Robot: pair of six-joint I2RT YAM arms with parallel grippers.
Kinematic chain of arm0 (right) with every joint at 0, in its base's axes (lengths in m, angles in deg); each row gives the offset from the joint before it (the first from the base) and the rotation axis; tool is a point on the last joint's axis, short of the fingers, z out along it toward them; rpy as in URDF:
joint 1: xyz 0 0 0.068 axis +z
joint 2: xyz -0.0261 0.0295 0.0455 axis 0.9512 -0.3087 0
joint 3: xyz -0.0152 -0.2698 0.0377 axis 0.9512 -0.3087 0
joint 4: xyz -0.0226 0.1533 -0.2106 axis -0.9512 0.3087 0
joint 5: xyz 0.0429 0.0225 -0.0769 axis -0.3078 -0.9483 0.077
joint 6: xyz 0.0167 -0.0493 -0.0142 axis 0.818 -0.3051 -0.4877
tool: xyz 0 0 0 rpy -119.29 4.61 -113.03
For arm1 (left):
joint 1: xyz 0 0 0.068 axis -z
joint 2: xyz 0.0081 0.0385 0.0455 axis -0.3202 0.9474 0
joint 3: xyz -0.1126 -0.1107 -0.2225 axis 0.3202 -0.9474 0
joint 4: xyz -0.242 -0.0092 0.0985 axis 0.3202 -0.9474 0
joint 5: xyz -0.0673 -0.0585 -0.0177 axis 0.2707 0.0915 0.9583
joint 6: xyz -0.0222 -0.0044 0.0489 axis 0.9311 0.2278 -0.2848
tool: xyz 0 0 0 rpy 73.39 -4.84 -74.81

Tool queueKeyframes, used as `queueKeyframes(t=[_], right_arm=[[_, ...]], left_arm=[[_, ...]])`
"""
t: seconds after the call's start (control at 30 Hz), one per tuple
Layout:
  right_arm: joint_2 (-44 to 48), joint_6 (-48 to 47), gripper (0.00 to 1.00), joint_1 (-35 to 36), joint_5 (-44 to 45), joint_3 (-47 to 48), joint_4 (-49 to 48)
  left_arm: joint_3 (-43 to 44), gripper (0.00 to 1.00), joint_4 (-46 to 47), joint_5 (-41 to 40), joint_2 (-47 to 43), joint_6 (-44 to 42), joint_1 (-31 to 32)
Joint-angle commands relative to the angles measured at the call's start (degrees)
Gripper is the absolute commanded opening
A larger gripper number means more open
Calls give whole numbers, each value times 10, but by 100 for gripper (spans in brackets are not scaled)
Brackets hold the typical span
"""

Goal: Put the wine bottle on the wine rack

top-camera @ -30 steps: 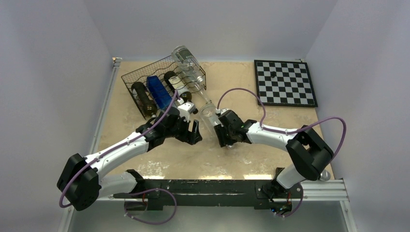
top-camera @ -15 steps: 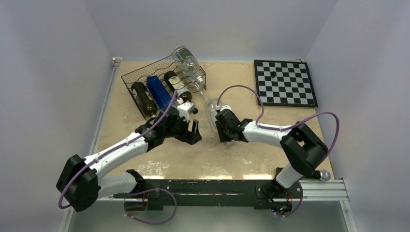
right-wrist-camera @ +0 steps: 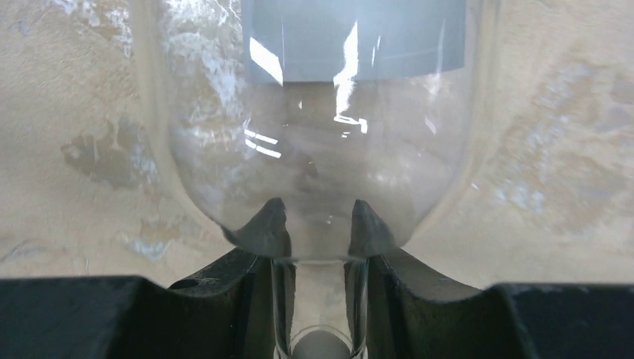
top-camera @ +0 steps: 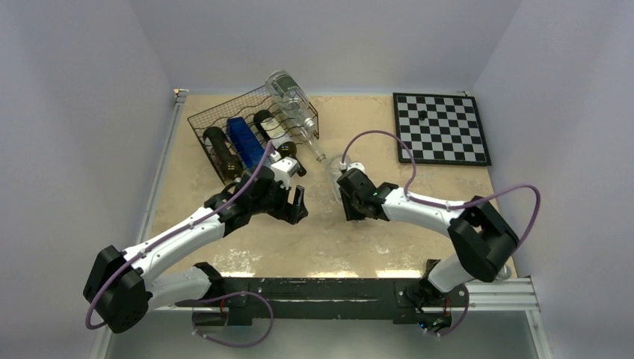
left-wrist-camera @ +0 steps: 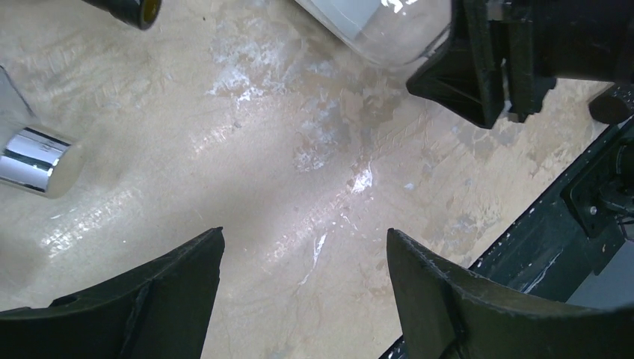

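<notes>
Currently the carry is in hand: the right tool (right-wrist-camera: 315, 224) is clenched on the neck of the clear wine bottle (right-wrist-camera: 321, 134), low over the tabletop (top-camera: 374, 239), near the wine rack (top-camera: 217, 114) but apart from it. The left tool (left-wrist-camera: 303, 284) hangs released beside the rack. Next probably calls for lifting the bottle rackward.

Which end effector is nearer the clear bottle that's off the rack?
Right. The right end effector is shut on the neck of the clear bottle; the left end effector is open, off to the bottle's side, not touching it.
</notes>
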Motion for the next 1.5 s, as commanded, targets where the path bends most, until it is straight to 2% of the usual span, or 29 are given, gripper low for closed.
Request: queueKeyframes(t=[0.0,0.53,1.03,1.23,1.47], right_arm=[[91,14,0,-5,32,27,45],[221,-16,0,-5,29,121,137],[248,-43,0,-5,-50,227,105],[221,-61,0,-5,-81,279,62],[122,-86,0,-5,-101,391,17]], left_arm=[[38,83,-4,-30,-33,-15,2],[71,84,-62,-115,-92,-23,1],[156,86,-114,-173,-146,-25,0],[211,87,-151,-214,-174,-22,1],[296,87,-194,-256,-213,-35,0]])
